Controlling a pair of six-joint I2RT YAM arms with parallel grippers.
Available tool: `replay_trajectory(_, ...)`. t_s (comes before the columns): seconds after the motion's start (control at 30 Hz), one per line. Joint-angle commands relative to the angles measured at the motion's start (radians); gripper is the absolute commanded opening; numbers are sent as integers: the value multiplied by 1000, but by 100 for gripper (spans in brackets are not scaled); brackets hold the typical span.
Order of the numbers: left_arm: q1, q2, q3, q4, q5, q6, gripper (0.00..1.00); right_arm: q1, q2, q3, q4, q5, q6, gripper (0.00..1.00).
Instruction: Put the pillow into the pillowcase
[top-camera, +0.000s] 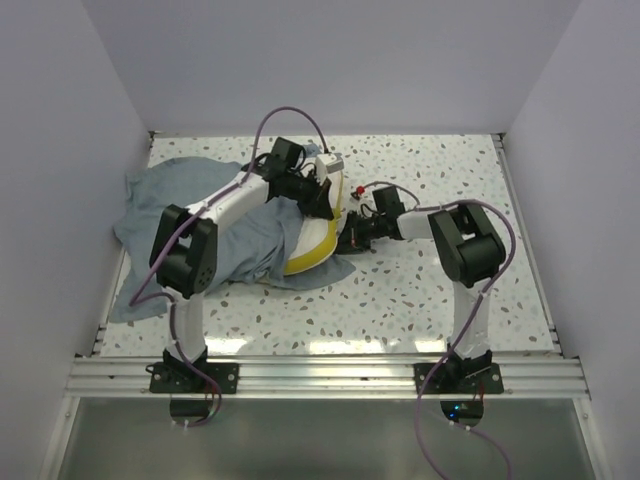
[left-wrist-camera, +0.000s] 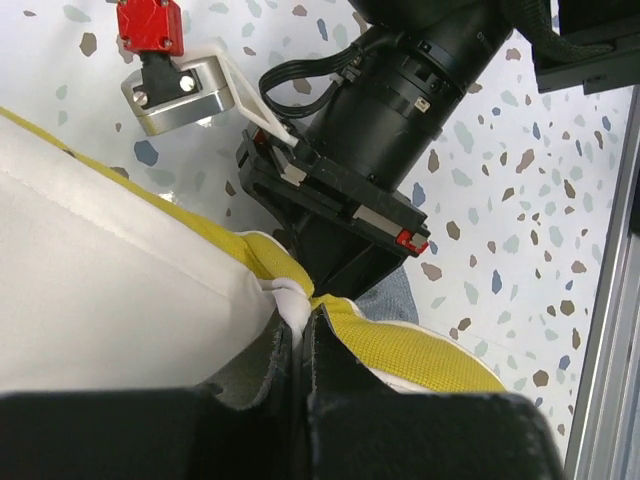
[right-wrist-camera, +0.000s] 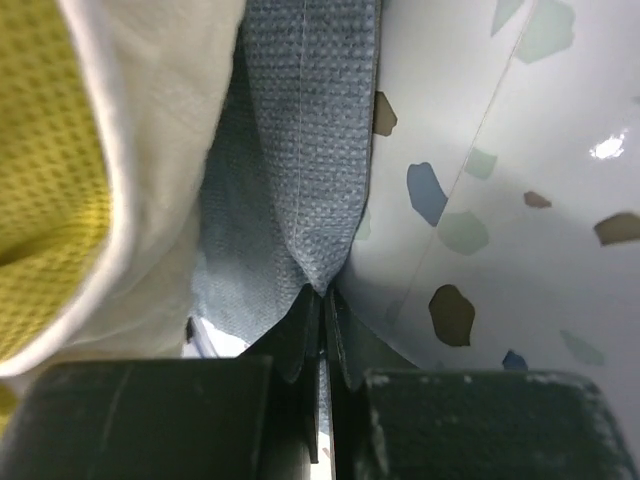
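Observation:
The pillow (top-camera: 312, 248) lies mid-table, its yellow edge showing and its left part under the grey-blue pillowcase (top-camera: 195, 215). In the left wrist view my left gripper (left-wrist-camera: 300, 318) is shut on a pinched corner of the pillow (left-wrist-camera: 100, 270), where white top meets yellow edge. In the right wrist view my right gripper (right-wrist-camera: 322, 298) is shut on a fold of the pillowcase (right-wrist-camera: 300, 150), right beside the pillow (right-wrist-camera: 60, 150). From above, the left gripper (top-camera: 325, 203) and right gripper (top-camera: 350, 236) meet at the pillow's right end.
The speckled table (top-camera: 430, 170) is boxed in by pale walls at left, back and right. An aluminium rail (top-camera: 330, 375) runs along the near edge. The right arm's black wrist (left-wrist-camera: 400, 110) fills the space just beyond my left fingers.

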Motion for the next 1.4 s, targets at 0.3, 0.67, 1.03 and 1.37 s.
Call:
replay_trajectory(0.3, 11, -157, -39, -171, -175, 178, 0, -223, -366, -154, -307, 335, -231, 0)
replay_trajectory(0.67, -10, -146, -297, -248, -413, 371, 0, -333, -724, -338, -574, 30, -415, 0)
replay_trajectory(1.03, -69, -273, -405, -420, -124, 692, 23, -316, -425, 44, -400, 302, -317, 94)
replay_trajectory(1.37, -67, -449, -368, -235, -82, 458, 89, -120, -17, 406, -429, 493, -285, 96)
